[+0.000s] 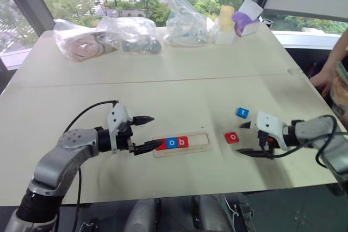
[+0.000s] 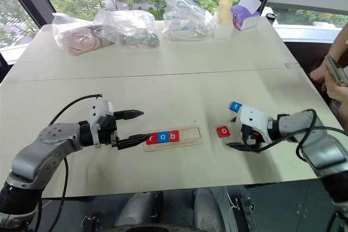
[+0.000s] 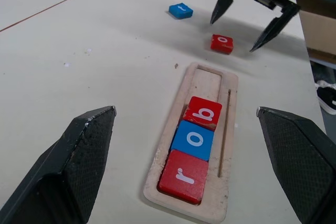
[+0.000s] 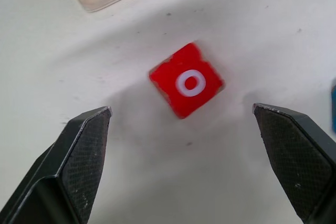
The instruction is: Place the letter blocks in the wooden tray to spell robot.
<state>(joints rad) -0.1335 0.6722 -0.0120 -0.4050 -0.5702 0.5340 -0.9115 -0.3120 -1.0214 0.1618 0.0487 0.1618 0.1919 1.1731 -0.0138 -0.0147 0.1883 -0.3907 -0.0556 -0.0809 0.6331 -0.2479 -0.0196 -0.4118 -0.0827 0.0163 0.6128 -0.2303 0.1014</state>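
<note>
Black-fingered left end effector (image 1: 143, 133): spread wide, empty, at the left end of the wooden tray (image 1: 198, 142). Tray on bench (image 1: 179, 91), holding red r (image 3: 184, 176), blue o (image 3: 193, 139), red b (image 3: 205, 113) at its left end. Red o block (image 1: 232, 137) and blue t block (image 1: 242, 113) loose right of tray. Right end effector (image 1: 247, 138): wide, empty, just beside red o block.

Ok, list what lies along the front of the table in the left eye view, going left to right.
left gripper → wooden tray holding the r, o, b blocks → loose red o block → blue t block → right gripper
</note>
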